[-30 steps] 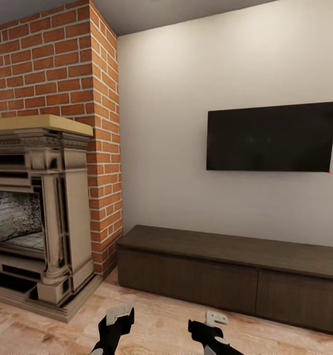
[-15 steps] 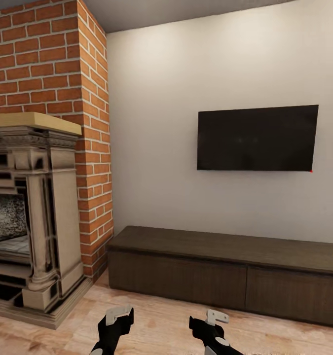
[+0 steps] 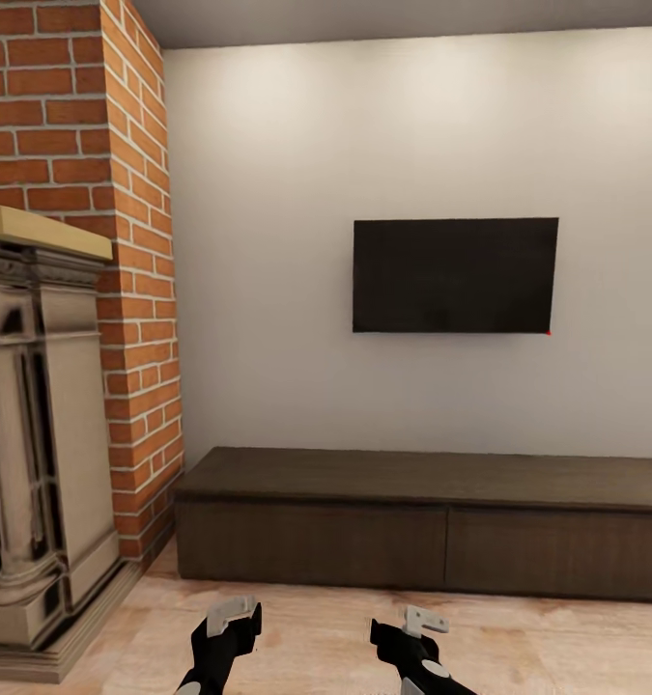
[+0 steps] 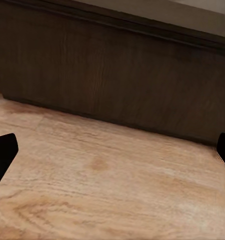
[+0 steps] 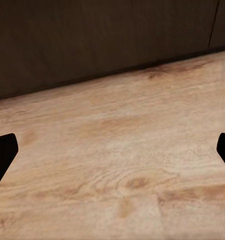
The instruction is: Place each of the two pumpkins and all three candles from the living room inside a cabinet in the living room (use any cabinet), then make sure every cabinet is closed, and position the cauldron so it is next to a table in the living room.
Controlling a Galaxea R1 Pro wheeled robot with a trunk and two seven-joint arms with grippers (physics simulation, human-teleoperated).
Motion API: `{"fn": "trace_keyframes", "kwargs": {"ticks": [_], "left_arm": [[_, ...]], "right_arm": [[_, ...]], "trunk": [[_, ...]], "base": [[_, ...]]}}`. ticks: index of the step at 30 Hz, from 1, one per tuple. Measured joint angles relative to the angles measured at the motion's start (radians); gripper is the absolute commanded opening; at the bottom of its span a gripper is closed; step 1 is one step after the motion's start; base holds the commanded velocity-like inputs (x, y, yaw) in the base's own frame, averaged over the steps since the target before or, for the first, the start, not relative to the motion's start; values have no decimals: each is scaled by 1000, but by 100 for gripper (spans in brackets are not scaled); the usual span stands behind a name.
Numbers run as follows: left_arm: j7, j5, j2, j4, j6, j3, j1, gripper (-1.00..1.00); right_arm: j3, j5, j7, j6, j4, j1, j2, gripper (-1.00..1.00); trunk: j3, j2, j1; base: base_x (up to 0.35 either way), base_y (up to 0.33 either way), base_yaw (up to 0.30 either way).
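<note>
The cabinet (image 3: pixel 422 521), a long, low dark-brown unit with a flat top and two wide handleless fronts, stands shut against the white wall ahead. Both arms hang low in front of me over the wood floor, short of the cabinet. My left gripper (image 3: pixel 233 618) is open with nothing between its fingers. Beside it, my right gripper (image 3: pixel 412 627) is open and empty as well. In the left wrist view the cabinet front (image 4: pixel 117 75) rises just beyond the floorboards, with the dark fingertips (image 4: pixel 2 152) spread wide. The right wrist view has the cabinet front (image 5: pixel 102 40) too.
A stone fireplace (image 3: pixel 36 434) with a tan mantel juts out at the left, backed by a red brick column (image 3: pixel 132 290). A black TV (image 3: pixel 453 275) hangs on the wall above the cabinet. Light wood floor (image 3: pixel 316 627) lies between me and the cabinet.
The whole view has swung to the right, so the fireplace has slid toward the left edge and the cabinet now faces me squarely. Both grippers keep their pose.
</note>
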Motion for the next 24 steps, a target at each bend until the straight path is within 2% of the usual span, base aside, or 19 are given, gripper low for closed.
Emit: {"fn": "trace_keyframes", "kwargs": {"ticks": [10,12,13,15,16,19,21,22,24], "left_arm": [[0,6,7,-35,13,10,0,100],[-7,28,23,-65,39,12,0,100],[-20,57,38,-98,70,12,0,100],[-64,157,97,-193,173,13,0,100],[-92,224,138,-246,236,12,0,100],[-163,463,270,-387,387,9,0,100],[-184,602,347,-446,434,10,-1,100],[-187,633,366,-457,441,11,0,100],[-195,740,432,-489,458,31,0,100]], "right_arm": [[0,-3,1,0,0,0,-3,100],[0,-2,0,0,0,0,-3,100],[1,-2,0,-2,-1,0,-3,100],[1,-1,-1,-8,-2,0,-3,100],[1,-1,-1,-10,-2,0,-3,100],[1,-1,0,-13,-3,0,-3,100],[2,0,0,-13,-4,0,-2,100],[1,0,0,-13,-5,0,-2,100],[2,1,0,-14,-5,0,-1,100]], "trunk": [[0,0,0],[0,0,0],[0,0,0],[0,0,0],[0,0,0],[0,0,0],[0,0,0],[0,0,0],[0,0,0]], "base": [[0,1,-291],[0,0,-291],[0,0,-291],[0,0,-291],[0,0,-291],[0,0,-162],[0,0,-56],[0,0,-32],[0,0,-17]]}}
